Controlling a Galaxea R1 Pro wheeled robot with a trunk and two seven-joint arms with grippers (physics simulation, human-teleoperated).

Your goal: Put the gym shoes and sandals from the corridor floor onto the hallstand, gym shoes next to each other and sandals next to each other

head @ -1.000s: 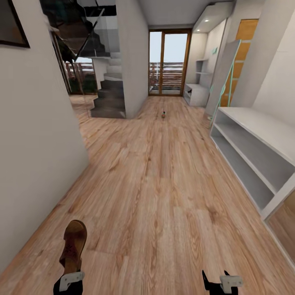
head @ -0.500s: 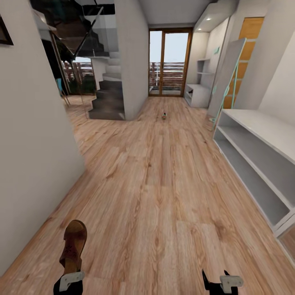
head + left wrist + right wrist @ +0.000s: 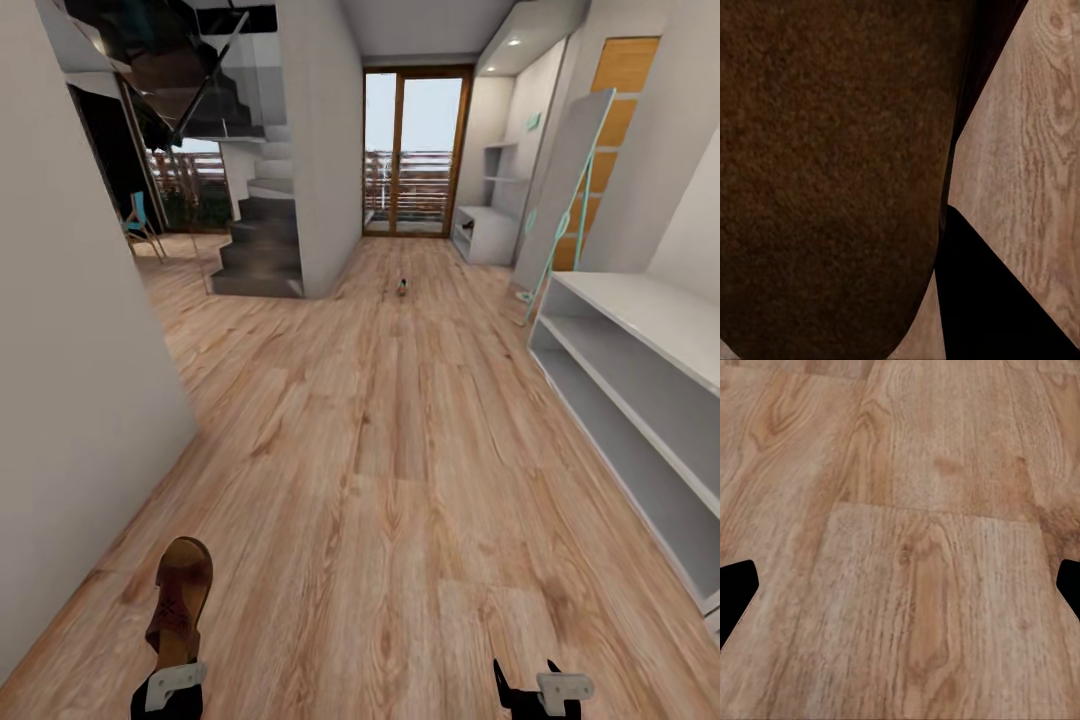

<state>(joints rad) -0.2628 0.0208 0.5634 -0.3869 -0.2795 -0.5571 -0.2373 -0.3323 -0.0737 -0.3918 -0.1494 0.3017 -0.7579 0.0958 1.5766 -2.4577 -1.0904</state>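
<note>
Corridor floor (image 3: 400, 450): long wood planks, running to a glass door at the far end.
Hallstand (image 3: 488, 232): far, on the right wall near the door; the plain white shelf unit (image 3: 640, 400) is nearer.
Sandal (image 3: 178, 600): clamped in the left gripper (image 3: 168, 684), toe pointing forward, above the floor.
Right gripper (image 3: 540, 690): jaws apart, holding nothing.
Small shoe-like thing (image 3: 401, 288): far on the floor, too small to tell.
Advice: I judge the carry needs a steady drive, sandal held level, passing the near shelf.

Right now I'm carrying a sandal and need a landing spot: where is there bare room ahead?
Both tiers of the near white shelf unit look bare. The corridor floor is open except one small object far ahead.
</note>
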